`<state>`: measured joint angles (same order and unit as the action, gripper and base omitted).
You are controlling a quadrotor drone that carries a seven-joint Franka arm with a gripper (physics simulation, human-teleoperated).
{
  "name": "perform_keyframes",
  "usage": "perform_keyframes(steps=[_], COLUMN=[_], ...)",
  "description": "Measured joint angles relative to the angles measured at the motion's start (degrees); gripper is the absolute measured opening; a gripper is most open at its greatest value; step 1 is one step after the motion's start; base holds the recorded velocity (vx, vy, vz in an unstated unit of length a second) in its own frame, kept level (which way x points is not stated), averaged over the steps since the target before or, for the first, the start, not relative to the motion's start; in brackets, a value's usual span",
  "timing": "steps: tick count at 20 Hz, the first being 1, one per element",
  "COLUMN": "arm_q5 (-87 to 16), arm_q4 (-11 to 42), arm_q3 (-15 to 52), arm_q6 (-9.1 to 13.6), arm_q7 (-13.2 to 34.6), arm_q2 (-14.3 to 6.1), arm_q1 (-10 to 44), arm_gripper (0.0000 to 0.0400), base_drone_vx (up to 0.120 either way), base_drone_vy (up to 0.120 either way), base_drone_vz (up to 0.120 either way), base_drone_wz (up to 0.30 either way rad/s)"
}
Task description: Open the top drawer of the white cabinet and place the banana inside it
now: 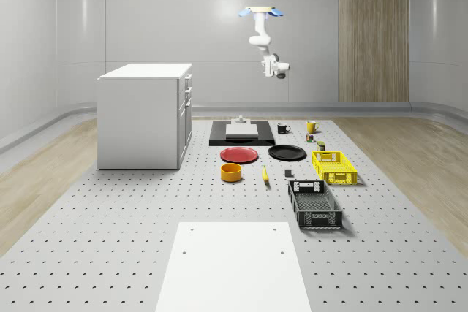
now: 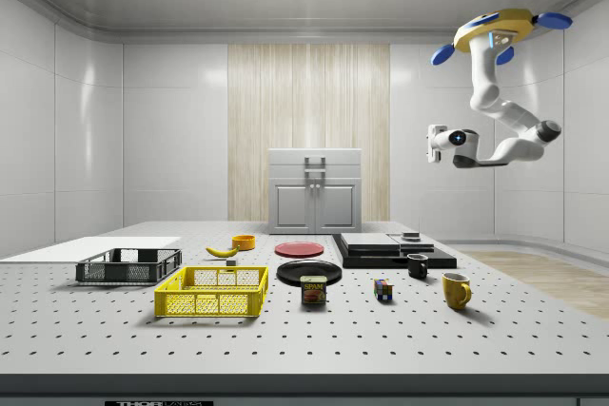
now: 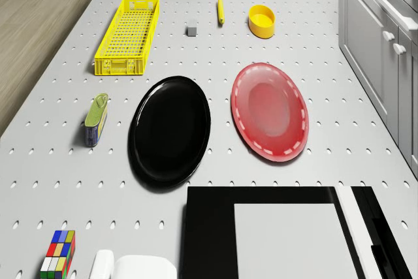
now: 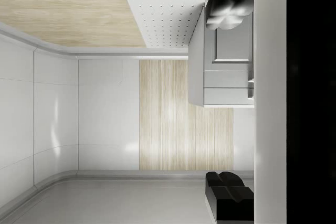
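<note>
In the whole-scene view the drone (image 1: 262,12) hovers high over the far end of the table (image 1: 110,239), its pincer (image 1: 278,72) hanging in the air well above the mugs; whether it is wide or narrow I cannot tell. The cabinet (image 1: 139,118) stands on this view's left, drawers closed, and the banana (image 1: 265,174) lies between the orange bowl (image 1: 231,172) and the yellow crate (image 1: 334,166). The side view shows the banana (image 2: 222,251) beside the bowl, well apart from the arm. In the drone view the banana (image 3: 220,10) lies far off, past the red plate (image 3: 270,110). It looks light, curved and fairly smooth, best taken across its middle. The table is grey, perforated and flat; the room has pale panelled walls and a wood floor.
</note>
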<state>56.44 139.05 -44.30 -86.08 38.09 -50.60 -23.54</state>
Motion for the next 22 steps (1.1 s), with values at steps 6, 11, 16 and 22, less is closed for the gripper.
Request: perform_keyframes(steps=[6,11,16,22], arm_q5=[-1.08,-1.99,-2.89,-3.93], arm_q4=[0.23,0.40,0.56,0.74], arm_q3=[-0.92,-1.58,-2.17,-2.80], arm_q6=[-1.63,-2.92,-4.14,-5.51], arm_q7=[0.90,1.65,2.39,3.25], arm_q2=[-1.58,-2.85,-4.08,-5.49], arm_q1=[-1.95,-3.45,-4.84,-6.38], arm_gripper=[0.0400,0.0400,0.0400,0.0400], base_drone_vx=[0.120,0.120,0.120,0.120], base_drone_vy=[-0.120,-0.120,-0.120,-0.120], base_drone_vz=[0.000,0.000,0.000,0.000], base_drone_wz=[0.000,0.000,0.000,0.000])
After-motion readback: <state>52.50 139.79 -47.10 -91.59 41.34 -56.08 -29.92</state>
